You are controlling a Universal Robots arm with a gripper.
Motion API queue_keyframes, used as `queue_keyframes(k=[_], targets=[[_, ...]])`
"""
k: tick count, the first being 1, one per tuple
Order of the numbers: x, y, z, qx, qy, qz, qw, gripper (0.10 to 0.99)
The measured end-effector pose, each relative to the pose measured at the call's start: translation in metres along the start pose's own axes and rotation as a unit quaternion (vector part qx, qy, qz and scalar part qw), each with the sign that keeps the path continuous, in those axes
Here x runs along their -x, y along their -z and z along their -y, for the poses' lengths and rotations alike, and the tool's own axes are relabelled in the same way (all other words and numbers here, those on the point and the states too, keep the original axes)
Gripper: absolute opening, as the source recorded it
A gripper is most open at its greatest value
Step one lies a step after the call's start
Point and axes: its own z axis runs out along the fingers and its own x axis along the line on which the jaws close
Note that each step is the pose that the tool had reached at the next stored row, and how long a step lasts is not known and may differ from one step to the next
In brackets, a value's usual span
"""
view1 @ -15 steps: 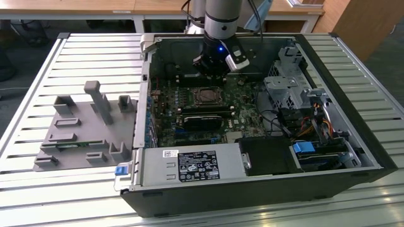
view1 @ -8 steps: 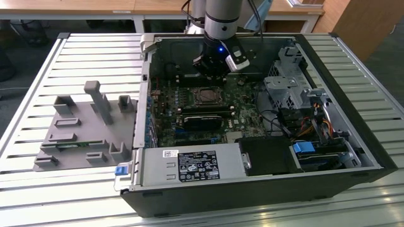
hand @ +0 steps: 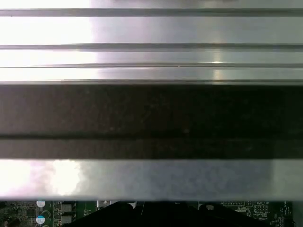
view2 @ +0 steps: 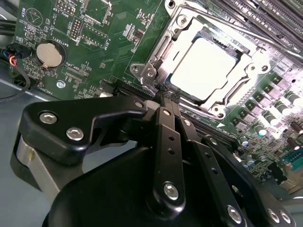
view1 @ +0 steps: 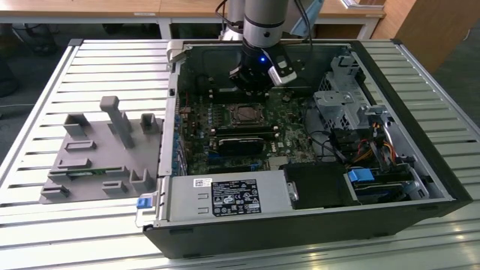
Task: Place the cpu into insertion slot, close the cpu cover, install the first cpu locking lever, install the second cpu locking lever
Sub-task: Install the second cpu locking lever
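The cpu (view2: 204, 66), a pale square chip, lies flat in the insertion slot (view1: 245, 114) on the green motherboard. The cpu cover (view2: 246, 68), a silvery frame, lies down around the chip's face. A thin metal locking lever (view2: 160, 47) runs along the socket's side. My gripper (view2: 165, 97) is shut, its black fingers (view2: 166, 142) pressed together with nothing seen between them. Their tips sit just off the socket's corner bracket (view2: 147, 73). In the exterior view my gripper (view1: 251, 90) hangs low inside the case, just behind the socket.
The open black computer case (view1: 420, 169) lies on a slatted metal table (view1: 45, 73). A grey fixture (view1: 105, 152) stands at the exterior view's left. Memory slots (view1: 244, 132), a power supply (view1: 225, 197) and drive cages with cables (view1: 352, 112) surround the socket. A coin battery (view2: 49, 54) sits near the fingers.
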Motion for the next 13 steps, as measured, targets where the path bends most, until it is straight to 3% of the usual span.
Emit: queue_keyframes(k=[13], targets=[[0.0002, 0.0004, 0.0081, 0.0000, 0.000, 0.0000, 1.0000, 0.106]])
